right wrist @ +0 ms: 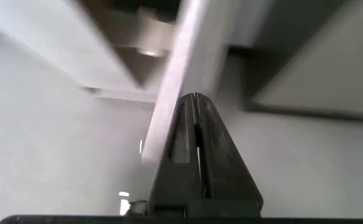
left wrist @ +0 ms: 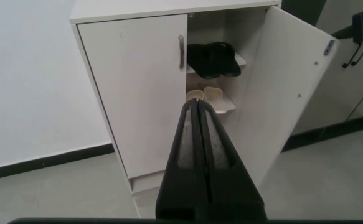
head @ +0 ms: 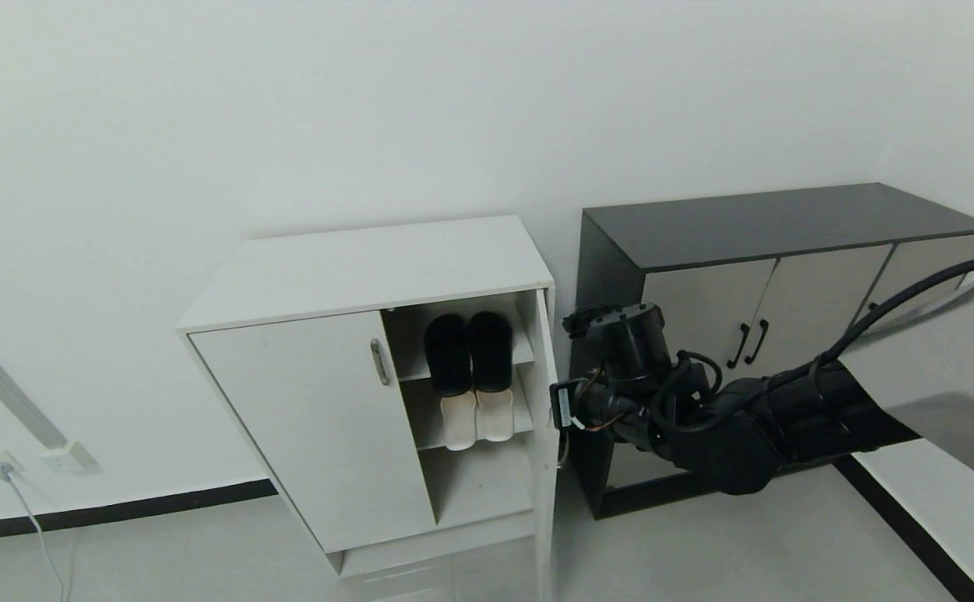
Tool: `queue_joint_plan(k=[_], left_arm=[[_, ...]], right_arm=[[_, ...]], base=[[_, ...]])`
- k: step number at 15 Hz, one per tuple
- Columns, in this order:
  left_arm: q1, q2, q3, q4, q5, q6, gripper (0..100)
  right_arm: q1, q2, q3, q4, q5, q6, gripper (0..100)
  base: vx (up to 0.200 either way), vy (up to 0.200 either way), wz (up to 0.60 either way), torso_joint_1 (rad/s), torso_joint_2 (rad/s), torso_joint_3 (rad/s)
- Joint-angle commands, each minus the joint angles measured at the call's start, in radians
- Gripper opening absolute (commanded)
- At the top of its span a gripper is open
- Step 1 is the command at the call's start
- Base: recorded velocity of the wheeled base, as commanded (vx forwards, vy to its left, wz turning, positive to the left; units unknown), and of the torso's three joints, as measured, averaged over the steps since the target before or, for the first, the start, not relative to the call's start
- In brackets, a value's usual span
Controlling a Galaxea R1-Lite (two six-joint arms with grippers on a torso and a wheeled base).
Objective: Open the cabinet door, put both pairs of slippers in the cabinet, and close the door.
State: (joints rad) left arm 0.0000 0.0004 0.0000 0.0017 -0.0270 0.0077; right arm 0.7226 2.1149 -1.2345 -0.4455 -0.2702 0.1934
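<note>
While the door is not yet shut, you may record most of this task as complete. The white cabinet (head: 369, 267) stands against the wall with its left-hand door (head: 311, 418) shut and its right-hand door (left wrist: 287, 93) swung wide, which shows both shelves in the right half. The opening step I judge done. Both pairs are stowed: the black slippers (head: 470, 351) lie on the upper shelf with toes out past its front edge, and the white slippers (head: 476, 418) lie directly beneath on the middle shelf, likewise overhanging the front edge. The bottom compartment holds nothing that I can see. Only the closing is left. You have the right arm between the open door and the dark sideboard (head: 787, 226), on the door's outer side. The right gripper (right wrist: 195, 99) has its jaws pressed together, holding nothing, with the door's white edge just ahead of the tips. Whether they touch it I cannot tell. The left gripper (left wrist: 198, 106) sits back from the cabinet front, facing the opening, jaws likewise pressed together and empty. In my judgement the overhanging toes may foul the door, so check clearance as you push it to.
</note>
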Motion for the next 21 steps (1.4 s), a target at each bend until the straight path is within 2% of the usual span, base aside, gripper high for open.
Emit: queue_joint_plan(k=[1,4,7,13,21], left_arm=[[0.0,0.001,0.0,0.0,0.001,0.0,0],[0.0,0.001,0.0,0.0,0.001,0.0,0],[0.0,0.001,0.0,0.0,-0.001,0.0,0],[0.0,0.0,0.0,0.0,-0.001,0.0,0],[0.0,0.0,0.0,0.0,-0.001,-0.003,0]], right_arm=[[0.012,-0.026,0.035,-0.035,0.005,-0.043,0],[0.012,-0.035,0.092,-0.133,0.005,-0.097,0],[0.012,-0.042,0.102,-0.157,0.005,-0.108,0],[0.009,-0.056,0.109,-0.168,0.011,-0.109,0],[-0.002,-0.073,0.222,-0.236,0.017,-0.123,0]], base=[[0.0,0.0,0.0,0.0,0.0,0.0],[0.0,0.0,0.0,0.0,0.0,0.0],[0.0,0.0,0.0,0.0,0.0,0.0],[0.0,0.0,0.6,0.0,0.0,0.002],[0.0,0.0,0.0,0.0,0.0,0.0]])
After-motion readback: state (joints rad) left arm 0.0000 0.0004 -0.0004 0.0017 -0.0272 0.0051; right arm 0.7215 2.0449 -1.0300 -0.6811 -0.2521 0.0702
